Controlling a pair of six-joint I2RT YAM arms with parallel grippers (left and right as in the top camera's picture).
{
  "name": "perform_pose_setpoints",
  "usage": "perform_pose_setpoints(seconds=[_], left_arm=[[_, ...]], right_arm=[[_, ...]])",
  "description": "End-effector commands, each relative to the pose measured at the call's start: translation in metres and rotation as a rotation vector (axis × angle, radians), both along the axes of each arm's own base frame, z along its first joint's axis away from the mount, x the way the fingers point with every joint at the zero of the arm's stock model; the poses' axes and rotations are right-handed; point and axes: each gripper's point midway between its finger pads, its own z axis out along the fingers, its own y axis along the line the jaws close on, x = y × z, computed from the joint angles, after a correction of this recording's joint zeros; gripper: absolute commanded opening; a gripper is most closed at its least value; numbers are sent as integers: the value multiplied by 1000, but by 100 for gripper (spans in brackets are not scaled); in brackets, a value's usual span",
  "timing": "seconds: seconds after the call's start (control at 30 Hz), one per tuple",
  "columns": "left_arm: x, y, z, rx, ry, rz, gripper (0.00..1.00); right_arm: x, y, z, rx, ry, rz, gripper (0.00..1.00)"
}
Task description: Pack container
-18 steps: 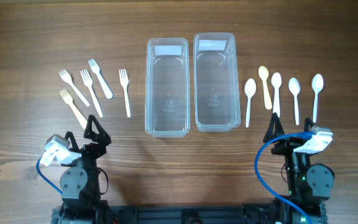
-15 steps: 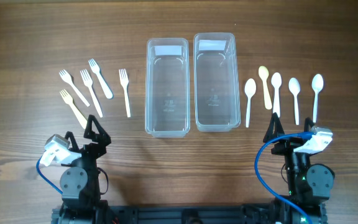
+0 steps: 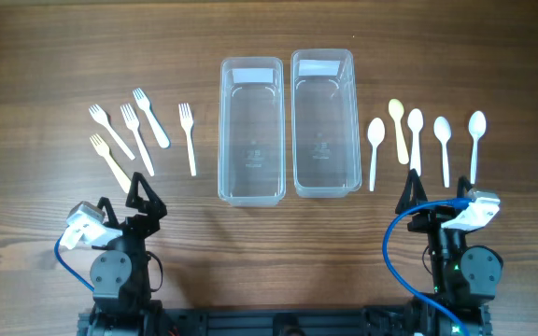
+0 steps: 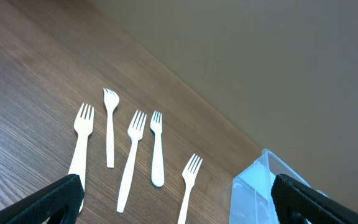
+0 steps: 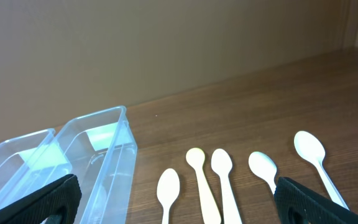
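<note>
Two clear plastic containers stand side by side mid-table, the left one (image 3: 250,131) and the right one (image 3: 325,123), both empty. Several white forks (image 3: 138,135) lie to their left and also show in the left wrist view (image 4: 132,155). Several white spoons (image 3: 416,138) lie to their right and also show in the right wrist view (image 5: 219,183). My left gripper (image 3: 145,196) is open and empty near the front edge, below the forks. My right gripper (image 3: 411,194) is open and empty, below the spoons.
The wooden table (image 3: 269,37) carries only the cutlery and containers. The arm bases sit at the front edge, with blue cables beside each.
</note>
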Motion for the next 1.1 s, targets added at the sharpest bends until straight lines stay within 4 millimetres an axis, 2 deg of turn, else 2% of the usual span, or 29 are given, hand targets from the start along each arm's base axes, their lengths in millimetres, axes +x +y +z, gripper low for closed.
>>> perform_pose_setpoints(seconds=[0.0,0.17,0.27,0.37,0.43,0.5,0.57,0.63,0.77,0.83,0.93,1.07], left_arm=[[0,0,-3,-5,2,2,100],[0,0,-3,-5,2,2,100],[1,-3,-4,-11,1,-15,100],[2,-8,-4,-17,2,-44,100],[4,-18,-2,-27,-9,-102,100],[5,-25,-2,-33,-8,-144,100],[4,-31,-7,-39,14,-179,99],[5,-34,-1,-32,2,-195,100],[6,-34,24,173,38,-227,99],[10,-29,31,190,80,-206,100],[25,-18,41,203,176,-142,100],[56,-17,62,240,270,-141,100]], right_arm=[[0,3,0,14,-6,14,100],[0,4,1,28,-7,18,100],[0,5,1,129,-10,18,100],[0,6,1,366,-16,2,100],[0,6,1,567,-21,-14,100],[0,8,2,621,-21,-4,100],[-1,22,7,519,-12,85,99],[-4,33,21,352,-24,168,100],[-10,27,51,145,15,138,99],[-8,26,58,94,80,134,100],[10,24,59,65,256,139,99],[43,20,65,16,444,161,99]])
